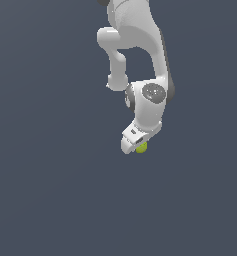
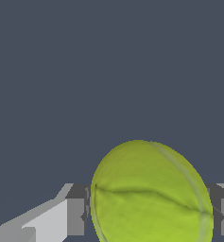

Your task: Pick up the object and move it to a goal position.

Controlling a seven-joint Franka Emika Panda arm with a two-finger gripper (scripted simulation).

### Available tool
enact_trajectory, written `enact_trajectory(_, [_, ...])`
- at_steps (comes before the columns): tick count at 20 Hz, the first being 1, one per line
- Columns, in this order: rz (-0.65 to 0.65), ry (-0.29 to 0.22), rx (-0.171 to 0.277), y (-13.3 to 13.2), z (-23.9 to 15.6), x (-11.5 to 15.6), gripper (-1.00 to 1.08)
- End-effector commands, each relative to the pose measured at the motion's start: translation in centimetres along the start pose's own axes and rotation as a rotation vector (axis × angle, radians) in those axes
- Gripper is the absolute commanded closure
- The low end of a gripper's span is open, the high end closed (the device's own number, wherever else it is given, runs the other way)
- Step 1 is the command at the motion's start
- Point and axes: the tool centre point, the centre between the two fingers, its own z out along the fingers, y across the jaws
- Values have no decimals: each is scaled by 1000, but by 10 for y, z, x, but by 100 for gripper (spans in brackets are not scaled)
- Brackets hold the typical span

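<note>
Wrist view shows the ball [image 2: 151, 194] large in the lower centre-right of the frame, sitting between the two dark pads [image 2: 78, 208] of the claw [image 2: 149, 212], one pad at each side of it. Each pad appears to meet the ball's edge with no gap showing, so I judge the claw clamped on the ball, though the actual contact lines are too close to call for sure. In the exterior view the arm [image 1: 140, 55] reaches down from the upper centre of the frame and the claw [image 1: 135, 145] ends just below the middle, with the ball [image 1: 141, 147] peeking out as a small yellow-green spot at its tip. Holding the ball across its widest part, pads opposite one another, makes sense for a round thing that would otherwise squirt out sideways. Whether the ball rests on the grey surface [image 1: 50, 200] or hangs clear of it cannot be told, since no shadow or edge shows. No goal marker is visible in either view, and there are no containers in the scene. The carry toward the goal seems the remaining work.
</note>
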Motion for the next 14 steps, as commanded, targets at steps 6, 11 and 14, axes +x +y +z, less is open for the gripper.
enact_trajectory(6, [-1,1,-2,-64,-41,11,108])
enact_trajectory(11, [-1,2,-1,-88,-57,16,108])
enact_trajectory(14, [-1,2,-1,-92,-59,17,108])
